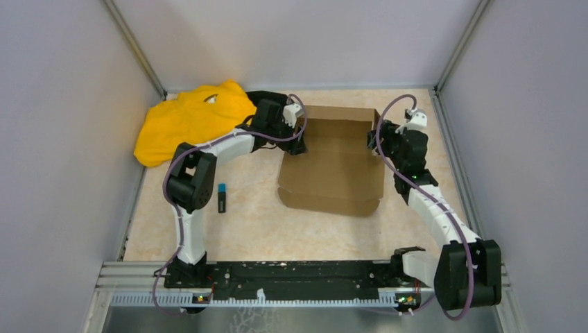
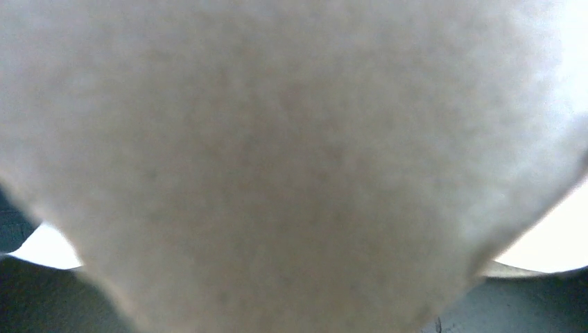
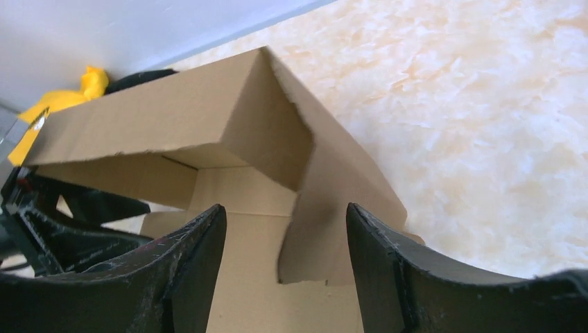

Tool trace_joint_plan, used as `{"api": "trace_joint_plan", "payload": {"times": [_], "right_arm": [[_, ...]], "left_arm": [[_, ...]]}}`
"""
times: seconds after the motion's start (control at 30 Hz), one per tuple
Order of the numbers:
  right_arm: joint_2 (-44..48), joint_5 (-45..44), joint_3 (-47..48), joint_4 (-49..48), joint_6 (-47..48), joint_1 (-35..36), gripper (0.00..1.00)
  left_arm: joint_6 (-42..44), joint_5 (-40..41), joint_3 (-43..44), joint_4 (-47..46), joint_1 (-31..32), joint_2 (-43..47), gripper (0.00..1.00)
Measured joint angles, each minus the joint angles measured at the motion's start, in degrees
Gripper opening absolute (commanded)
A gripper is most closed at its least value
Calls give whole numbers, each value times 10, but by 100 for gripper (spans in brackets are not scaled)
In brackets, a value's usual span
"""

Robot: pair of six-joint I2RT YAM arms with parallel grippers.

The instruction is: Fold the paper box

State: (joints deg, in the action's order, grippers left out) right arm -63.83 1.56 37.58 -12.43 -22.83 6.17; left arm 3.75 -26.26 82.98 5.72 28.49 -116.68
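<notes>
The paper box [image 1: 333,173] is brown cardboard lying mid-table, its back wall raised and its front flap flat. My left gripper [image 1: 298,135] is at the box's back left corner. Blurred cardboard [image 2: 291,152] fills the left wrist view and hides the fingers, so its state does not show. My right gripper [image 1: 378,142] is at the back right corner. In the right wrist view it [image 3: 284,208] stands open, with the box's upright side flap [image 3: 333,208] between the fingers and touching neither. The back wall [image 3: 159,118] meets that flap at a folded corner.
A yellow cloth [image 1: 191,118] lies bunched at the back left, with a black cloth [image 1: 260,97] beside it behind the left gripper. A small black object with a blue tip [image 1: 222,198] lies left of the box. Grey walls close in three sides.
</notes>
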Motion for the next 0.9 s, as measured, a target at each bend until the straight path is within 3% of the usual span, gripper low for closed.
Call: {"api": "trace_joint_plan", "payload": {"times": [0.43,0.67,0.9], "right_arm": [[-79,-21,-1,-37,-156,-144,64],[-142,-22,-13,-90,-220,-157,64],[-120,-41,-35,-108,-239,-162,64]], "left_arm": [[16,-11,67,79,-6,-9,68],[30,-15,80,113,-9,-22,68],[38,-15,89,132,-12,-33,64]]}}
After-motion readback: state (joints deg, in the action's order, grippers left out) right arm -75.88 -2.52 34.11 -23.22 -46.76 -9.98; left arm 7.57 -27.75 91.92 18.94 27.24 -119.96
